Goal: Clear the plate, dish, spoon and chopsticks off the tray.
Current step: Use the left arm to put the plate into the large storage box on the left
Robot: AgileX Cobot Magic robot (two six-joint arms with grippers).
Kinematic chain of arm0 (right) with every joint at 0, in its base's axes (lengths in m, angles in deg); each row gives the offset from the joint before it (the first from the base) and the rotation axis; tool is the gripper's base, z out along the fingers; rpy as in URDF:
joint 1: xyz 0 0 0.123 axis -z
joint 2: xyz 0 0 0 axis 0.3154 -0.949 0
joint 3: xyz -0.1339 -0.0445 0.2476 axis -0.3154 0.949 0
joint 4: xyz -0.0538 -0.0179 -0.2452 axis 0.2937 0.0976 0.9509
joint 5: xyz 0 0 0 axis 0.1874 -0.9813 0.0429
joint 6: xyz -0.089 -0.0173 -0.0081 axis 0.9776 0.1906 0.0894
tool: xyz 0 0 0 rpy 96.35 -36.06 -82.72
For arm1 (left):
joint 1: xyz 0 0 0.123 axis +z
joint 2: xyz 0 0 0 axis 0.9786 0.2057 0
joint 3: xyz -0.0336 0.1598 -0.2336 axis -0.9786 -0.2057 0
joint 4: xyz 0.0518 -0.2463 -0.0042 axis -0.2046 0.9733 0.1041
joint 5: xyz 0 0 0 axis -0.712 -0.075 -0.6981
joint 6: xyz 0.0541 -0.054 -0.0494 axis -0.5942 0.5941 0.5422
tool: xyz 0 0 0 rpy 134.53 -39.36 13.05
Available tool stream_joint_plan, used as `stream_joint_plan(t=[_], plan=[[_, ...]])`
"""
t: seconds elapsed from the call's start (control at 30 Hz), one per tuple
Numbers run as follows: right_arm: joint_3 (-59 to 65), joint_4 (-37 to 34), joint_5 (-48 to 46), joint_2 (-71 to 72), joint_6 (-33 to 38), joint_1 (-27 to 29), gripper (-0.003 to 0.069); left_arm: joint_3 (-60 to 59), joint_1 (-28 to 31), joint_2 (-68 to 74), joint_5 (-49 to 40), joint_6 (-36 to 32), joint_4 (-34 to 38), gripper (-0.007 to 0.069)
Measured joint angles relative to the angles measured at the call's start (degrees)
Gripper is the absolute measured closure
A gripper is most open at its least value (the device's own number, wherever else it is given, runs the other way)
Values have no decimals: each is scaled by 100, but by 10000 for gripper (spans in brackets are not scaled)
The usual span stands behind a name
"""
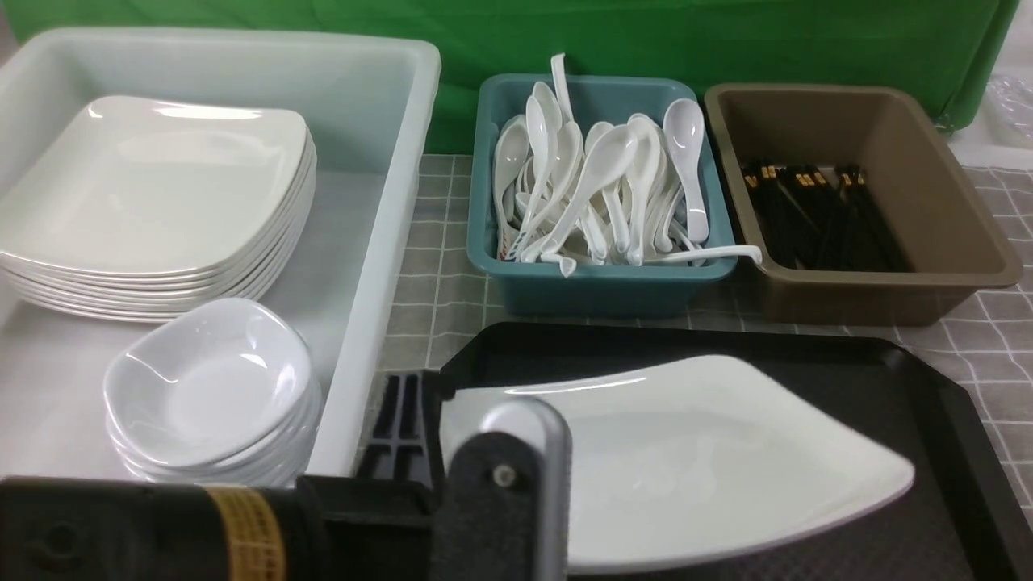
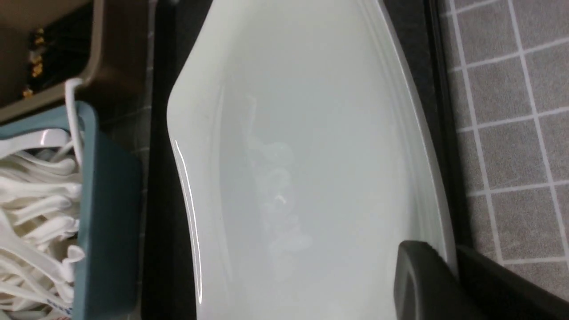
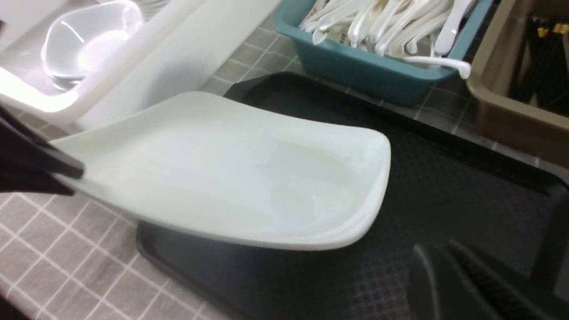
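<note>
Left gripper is clamped on the plate corner. Front view hides the pinch behind my own arm; right wrist view shows it plainly. Left wrist view adds one finger on the rim. The plate sits over the tray, its gripped corner overhanging the checked cloth. Can't tell if the far end touches. Right gripper, seen only from its own wrist, is closed and empty above the tray. Beyond: teal tub of soup spoons, brown tub of black chopsticks, and a white bin at far left.
</note>
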Motion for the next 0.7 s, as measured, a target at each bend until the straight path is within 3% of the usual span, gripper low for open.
stream_joint_plan(t=[0.13, 0.33, 0.5, 0.53, 0.57, 0.7], plan=[[0, 92, 16, 0, -98, 0, 634, 380, 18, -129, -21, 153, -173, 599], [0, 113, 207, 0, -235, 0, 635, 1185, 591, -83, -36, 958, -1281, 598], [-76, 113, 632, 5, -223, 0, 635, 1422, 2346, 339, -45, 1031, -1738, 599], [-82, 113, 632, 5, -223, 0, 635, 1422, 2346, 341, -45, 1031, -1738, 599], [-131, 113, 716, 5, -176, 0, 635, 1422, 3033, 607, -47, 921, -1756, 599], [-170, 36, 772, 5, 42, 0, 635, 1422, 4320, 1300, 27, 791, -1823, 599]])
